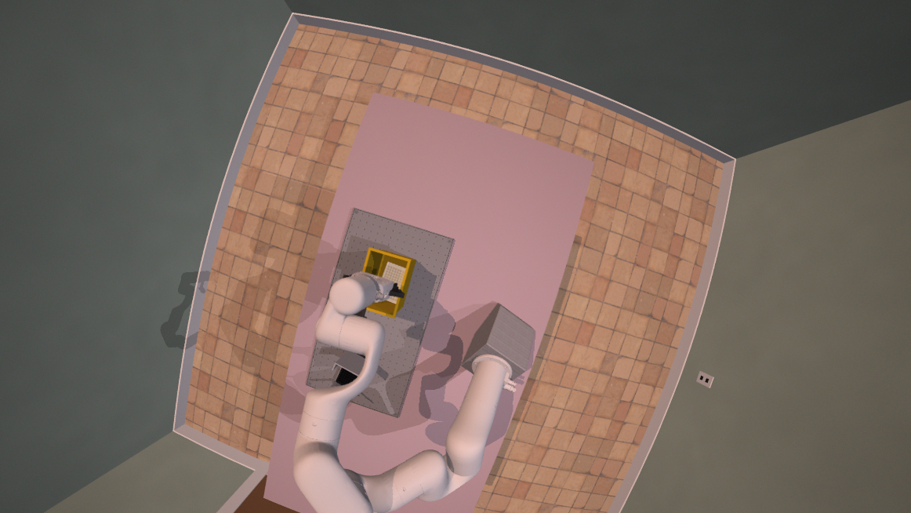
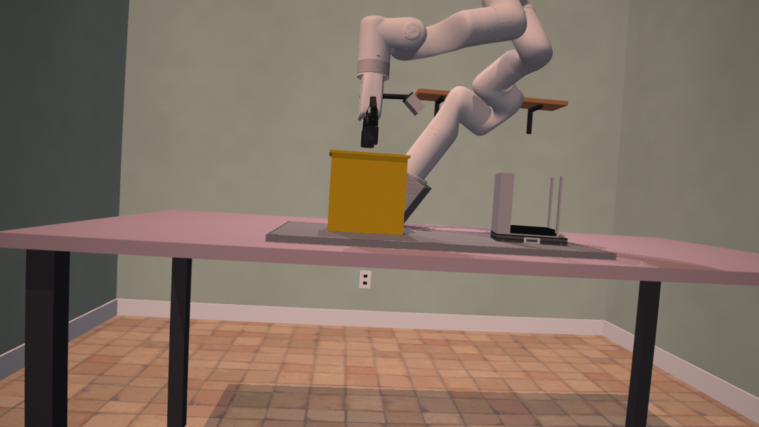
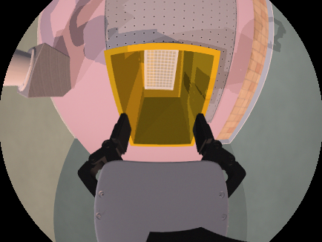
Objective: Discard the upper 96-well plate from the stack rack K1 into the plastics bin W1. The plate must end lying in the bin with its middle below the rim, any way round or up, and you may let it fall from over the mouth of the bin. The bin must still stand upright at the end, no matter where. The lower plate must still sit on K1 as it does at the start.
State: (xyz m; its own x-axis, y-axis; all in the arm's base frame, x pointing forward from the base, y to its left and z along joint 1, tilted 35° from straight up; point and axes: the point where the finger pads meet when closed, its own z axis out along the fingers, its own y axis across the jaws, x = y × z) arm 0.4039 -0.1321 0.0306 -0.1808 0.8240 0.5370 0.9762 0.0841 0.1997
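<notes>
The yellow bin W1 stands upright on the grey perforated board; it also shows in the overhead view and the wrist view. A white 96-well plate lies deep inside the bin at its far end, well below the rim; it also shows from overhead. My gripper hangs just above the bin's mouth, open and empty, with the fingers apart over the near rim in the wrist view. The rack K1 stands at the board's right end with a dark plate on its base.
The grey perforated board lies on the pink table. The arm's grey base block sits beside the board. A wall shelf hangs behind the arm. The rack has a tall white back post and thin upright rods.
</notes>
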